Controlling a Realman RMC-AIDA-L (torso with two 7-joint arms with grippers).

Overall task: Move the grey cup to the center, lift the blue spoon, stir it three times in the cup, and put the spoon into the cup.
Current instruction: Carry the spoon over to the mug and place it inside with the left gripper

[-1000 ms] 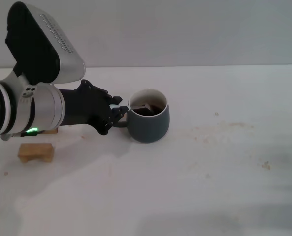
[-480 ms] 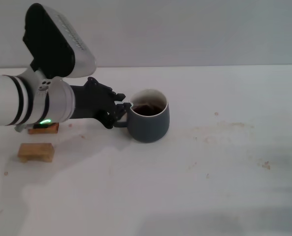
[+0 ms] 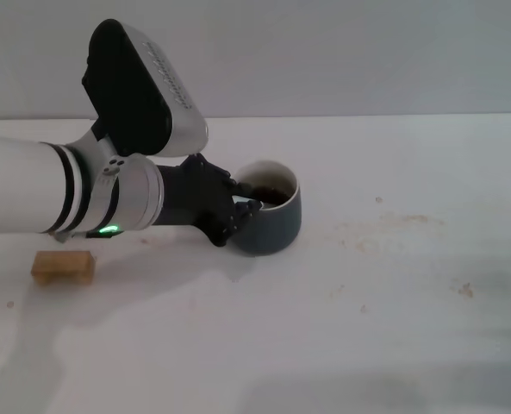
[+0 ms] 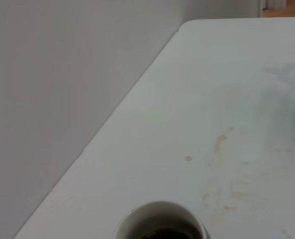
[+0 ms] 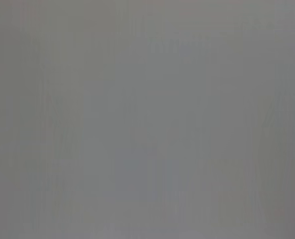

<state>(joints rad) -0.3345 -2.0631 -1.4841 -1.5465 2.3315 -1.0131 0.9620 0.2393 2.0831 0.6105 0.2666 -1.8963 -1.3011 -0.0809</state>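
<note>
The grey cup (image 3: 272,222) stands on the white table (image 3: 393,310) a little left of the middle, with dark liquid inside its white rim. My left gripper (image 3: 240,216) is pressed against the cup's left side, covering the handle, and its black fingers (image 3: 225,211) look shut on the blue spoon at the rim. The cup's rim (image 4: 159,221) also shows in the left wrist view, with bare table beyond it. Only a bit of the blue spoon shows, between my left fingers in the head view. My right gripper is out of view, and the right wrist view is a blank grey.
A small wooden block (image 3: 63,266) lies on the table near the left edge, in front of my left arm (image 3: 74,194). A grey wall (image 3: 341,52) runs along the back of the table. Faint brown stains (image 3: 384,228) mark the surface right of the cup.
My left arm has swung right and closed in on the cup, now covering its handle. The cup has shifted slightly to the right. The far wooden block is now hidden behind the arm.
</note>
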